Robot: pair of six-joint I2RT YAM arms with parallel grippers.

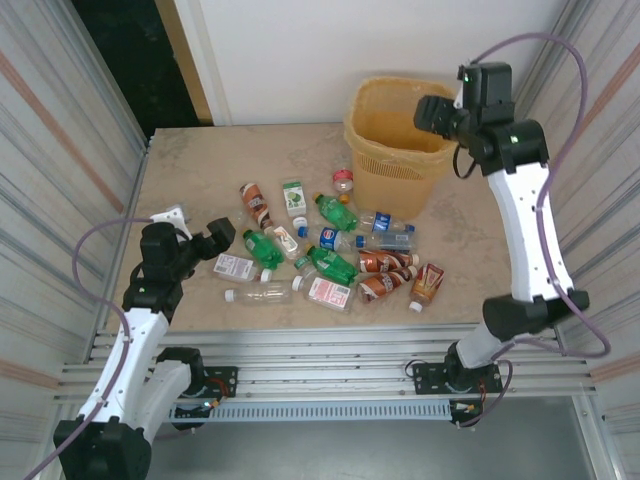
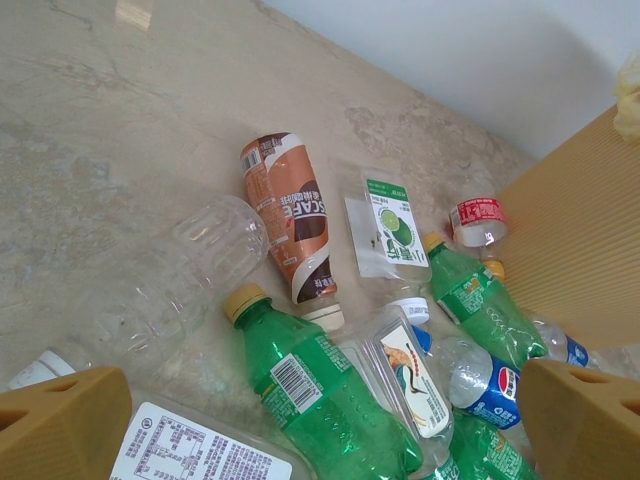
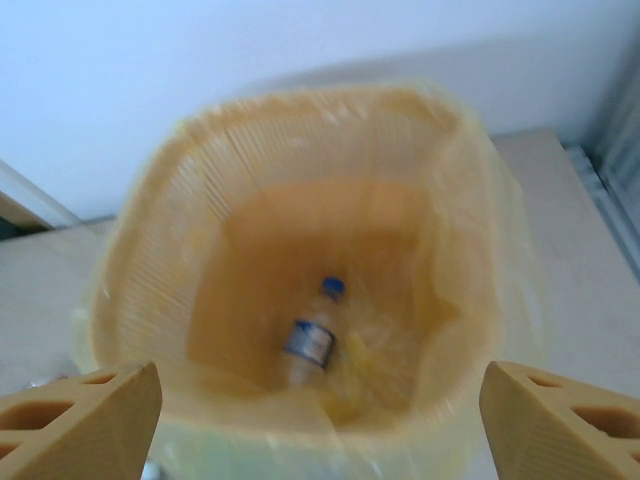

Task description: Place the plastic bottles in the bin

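The yellow-beige lattice bin (image 1: 398, 186) with its orange liner stands at the back right of the table. My right gripper (image 1: 432, 112) hangs over its mouth, open, with nothing between the fingers. Looking down from that gripper (image 3: 320, 390), one clear bottle with a blue label (image 3: 310, 342) lies blurred at the bottom of the bin (image 3: 140, 260). Several plastic bottles lie scattered mid-table. My left gripper (image 1: 205, 238) is open and raised at the heap's left edge. In its view lies a green bottle (image 2: 330, 400), beside a brown-labelled one (image 2: 295, 215) and a crushed clear one (image 2: 215, 240).
Corrugated metal walls close in the table on the left (image 1: 60, 150) and right (image 1: 600, 150). A metal rail (image 1: 330, 350) runs along the near edge. A small red-labelled bottle (image 1: 343, 181) lies against the bin's left foot.
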